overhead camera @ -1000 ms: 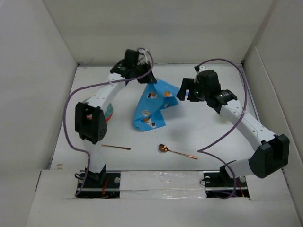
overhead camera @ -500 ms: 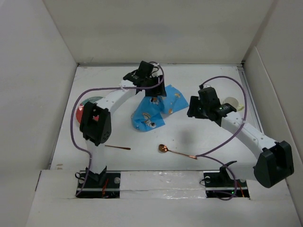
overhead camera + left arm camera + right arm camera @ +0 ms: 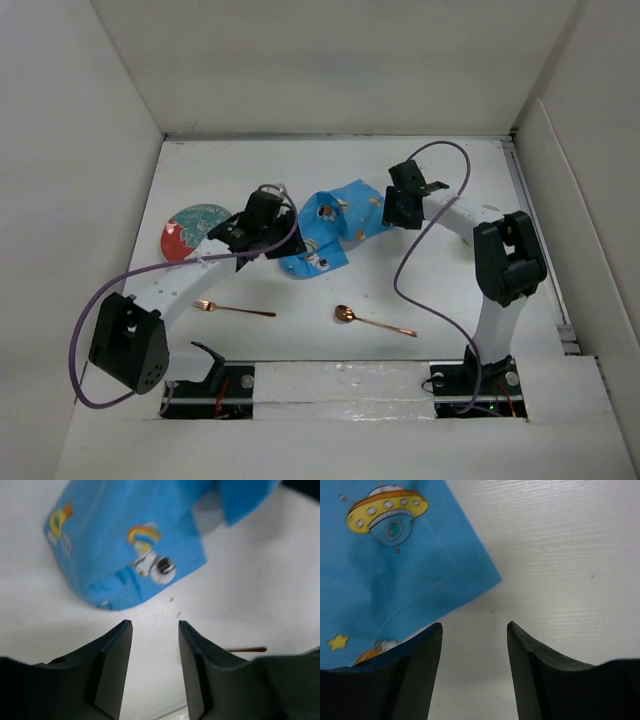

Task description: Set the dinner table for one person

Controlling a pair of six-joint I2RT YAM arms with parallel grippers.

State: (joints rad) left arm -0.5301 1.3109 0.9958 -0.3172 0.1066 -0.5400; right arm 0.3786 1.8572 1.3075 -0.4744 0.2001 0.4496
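Because the blue placemat (image 3: 335, 222) lies rumpled at the centre of the white bench (image 3: 450, 290), which underlies everything, a pinch could catch one limp cloth layer and drag it crooked. The left end effector (image 3: 152, 627) at its 9 o'clock and the right end effector (image 3: 474, 630) at 3 o'clock gape empty. A slender coppery spoon (image 3: 372, 321) lies toward 6 o'clock.

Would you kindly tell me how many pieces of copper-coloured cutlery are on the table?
2: a fork lies front-left, and a spoon lies front-centre, both nearer than the crumpled blue placemat, which could hide more.
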